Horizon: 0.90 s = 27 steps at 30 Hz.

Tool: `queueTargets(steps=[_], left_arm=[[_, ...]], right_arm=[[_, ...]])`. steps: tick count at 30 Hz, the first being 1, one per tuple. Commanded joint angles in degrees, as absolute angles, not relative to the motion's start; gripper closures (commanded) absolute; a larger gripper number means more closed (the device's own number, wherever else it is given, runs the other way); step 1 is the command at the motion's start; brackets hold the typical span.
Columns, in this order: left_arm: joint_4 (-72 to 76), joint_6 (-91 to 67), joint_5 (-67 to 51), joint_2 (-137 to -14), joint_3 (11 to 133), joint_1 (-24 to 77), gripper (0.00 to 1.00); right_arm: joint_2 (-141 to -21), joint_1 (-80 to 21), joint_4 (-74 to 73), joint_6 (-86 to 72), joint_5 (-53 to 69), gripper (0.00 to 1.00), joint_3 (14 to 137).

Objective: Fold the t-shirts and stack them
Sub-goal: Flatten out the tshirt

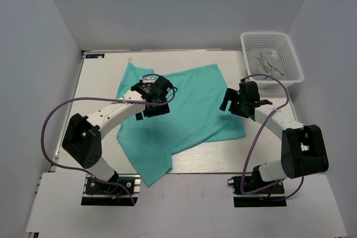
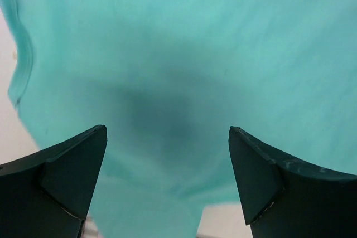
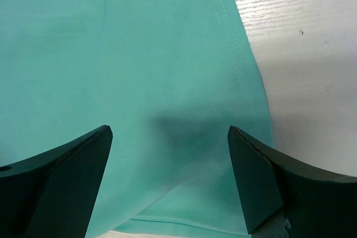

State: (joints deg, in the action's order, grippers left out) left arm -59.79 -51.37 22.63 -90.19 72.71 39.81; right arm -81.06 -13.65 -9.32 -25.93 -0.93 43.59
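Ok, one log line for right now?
shirt: flat on table | left fingers: open, over shirt | right fingers: open, over shirt edge

You see, both sides: white tubular arm links (image 1: 114,111), bulky black joint housings (image 1: 83,137). Thin purple cable (image 1: 47,125) loops beside each. Black base plates (image 1: 92,199). Dark wedge-shaped fingers (image 2: 61,176), pale scuffs at edges.

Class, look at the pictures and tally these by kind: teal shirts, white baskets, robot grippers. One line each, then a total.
Teal shirt: 1
White basket: 1
Grippers: 2, the left gripper and the right gripper, both open above the shirt
Total: 4
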Motion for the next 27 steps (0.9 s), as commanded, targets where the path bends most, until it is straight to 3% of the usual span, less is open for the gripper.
queueTargets(steps=[1, 12, 19, 27], left_arm=[[-51.6, -48.1, 29.8, -92.5, 75.0, 36.7, 0.00], [-41.6, -44.4, 22.7, -106.0, 73.1, 24.9, 0.00], [-40.0, -44.0, 22.2, -115.9, 80.0, 19.2, 0.00], [-34.1, -32.3, 18.3, -127.4, 95.2, 17.6, 0.00]], right_arm=[[-80.4, -14.2, -11.0, -25.6, -3.9, 0.10, 46.9], [-87.6, -14.6, -12.0, -25.5, -5.1, 0.10, 49.9], [-95.9, -14.6, -12.4, -26.0, -5.7, 0.10, 53.8], [-103.0, -14.2, -12.7, -32.9, -10.1, 0.10, 56.7]])
